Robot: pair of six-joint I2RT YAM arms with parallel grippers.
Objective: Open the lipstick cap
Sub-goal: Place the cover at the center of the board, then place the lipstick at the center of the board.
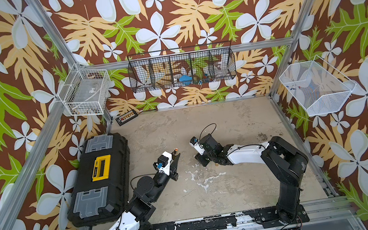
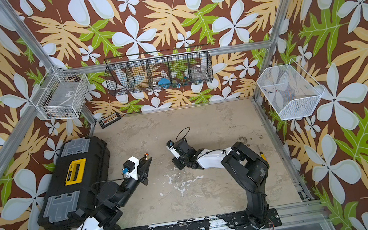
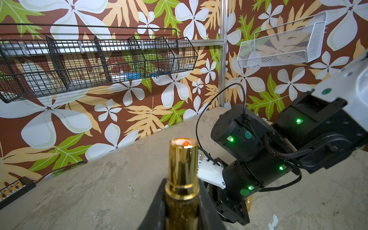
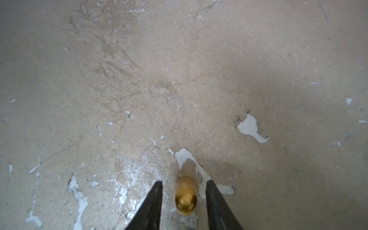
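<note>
Our left claw (image 3: 182,191) pinches the lipstick (image 3: 183,159), its bare end past the tips. Our right claw (image 4: 184,182) is spread; the cap (image 4: 186,199) is loose between the jaws, on or just above the counter (image 4: 179,79). We judge the cap is off. Next we lift the right claw away cleanly.

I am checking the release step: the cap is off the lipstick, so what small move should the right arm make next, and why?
Probably lift the right gripper straight up. Its jaws stand open with gaps on both sides of the gold cap, which looks blurred over the table; the left gripper holds the open lipstick.
</note>
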